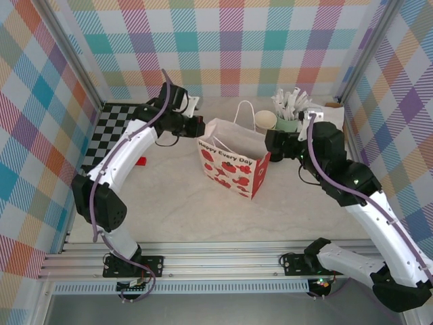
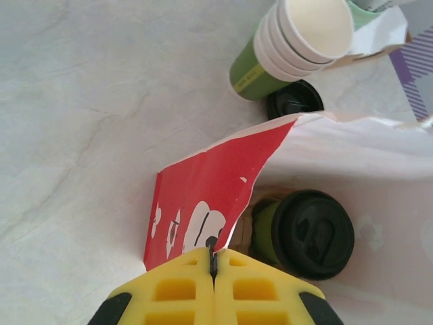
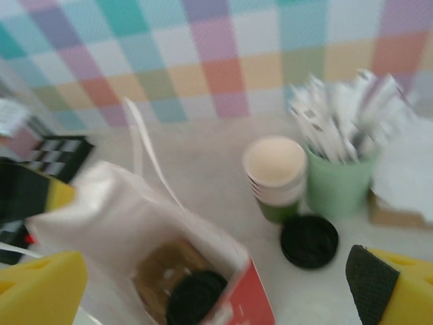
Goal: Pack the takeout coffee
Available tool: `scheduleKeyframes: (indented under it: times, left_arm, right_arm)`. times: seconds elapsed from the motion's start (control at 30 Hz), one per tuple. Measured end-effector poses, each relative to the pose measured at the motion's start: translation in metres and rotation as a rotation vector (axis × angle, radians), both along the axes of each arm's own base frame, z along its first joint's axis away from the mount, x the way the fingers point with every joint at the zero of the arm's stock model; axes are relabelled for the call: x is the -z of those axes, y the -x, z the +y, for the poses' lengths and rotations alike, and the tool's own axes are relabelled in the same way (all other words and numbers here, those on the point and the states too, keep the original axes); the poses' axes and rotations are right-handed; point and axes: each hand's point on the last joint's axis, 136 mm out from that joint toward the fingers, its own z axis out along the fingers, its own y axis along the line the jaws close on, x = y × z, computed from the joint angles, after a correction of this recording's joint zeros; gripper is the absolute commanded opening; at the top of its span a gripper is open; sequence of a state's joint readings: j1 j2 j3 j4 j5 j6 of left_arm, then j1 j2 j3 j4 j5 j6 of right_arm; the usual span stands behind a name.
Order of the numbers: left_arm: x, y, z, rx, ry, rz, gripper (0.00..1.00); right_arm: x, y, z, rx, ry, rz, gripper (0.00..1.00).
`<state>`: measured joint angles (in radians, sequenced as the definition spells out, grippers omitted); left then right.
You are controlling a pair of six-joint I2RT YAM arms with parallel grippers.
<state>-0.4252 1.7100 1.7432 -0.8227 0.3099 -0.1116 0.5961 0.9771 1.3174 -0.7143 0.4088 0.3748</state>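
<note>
- Dark-green coffee cup (image 2: 308,233) with a black lid is sitting upright inside the paper bag (image 1: 233,162), close to the bag's right wall. In the right wrist view its lid is showing down in the open mouth.
- Left end effector (image 2: 213,261) is pinching the top of the bag's red side panel, with the yellow fingers (image 2: 179,291) pressed together on the paper.
- Right end effector (image 3: 213,271) is hovering over the bag's right side. Its fingers are spread wide and gripping nothing.
- Bag is standing upright mid-desk (image 1: 169,203), with a white front printed in red, red side panels, and white loop handles sticking up at the back.
- Stack of lidless cups (image 3: 274,169), green outside and white inside, is standing just behind the bag's right corner.
- Pale-green cup (image 3: 338,186), stuffed with white-wrapped sticks, is standing just beside that stack on its right.
- Loose black lid (image 3: 309,240) is lying flat on the desk, just in front of the stack and outside the bag.
- Black-and-white checkered mat (image 1: 111,132) is lying at the far left of the desk, well apart from the bag.
</note>
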Motion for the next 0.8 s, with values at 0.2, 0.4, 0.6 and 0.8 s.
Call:
scheduleKeyframes:
  times: [0.2,0.4,0.6,0.8]
  left_arm:
    - [0.000,0.009,0.019,-0.125,-0.002,-0.001,0.00]
    - [-0.005,0.023,0.048,-0.270,-0.027,-0.019,0.00]
    - [-0.010,0.039,0.072,-0.415,-0.013,-0.026,0.00]
    - [0.000,0.049,0.072,-0.556,0.061,0.031,0.00]
  right_arm:
    - [0.061,-0.001,-0.035,0.136,-0.047,0.214,1.00]
    - [0.076,-0.029,-0.042,0.175,-0.183,0.337,1.00]
    - [0.092,-0.070,-0.040,0.189,-0.238,0.430,0.93]
    - [0.094,-0.121,-0.059,0.206,-0.197,0.438,0.73]
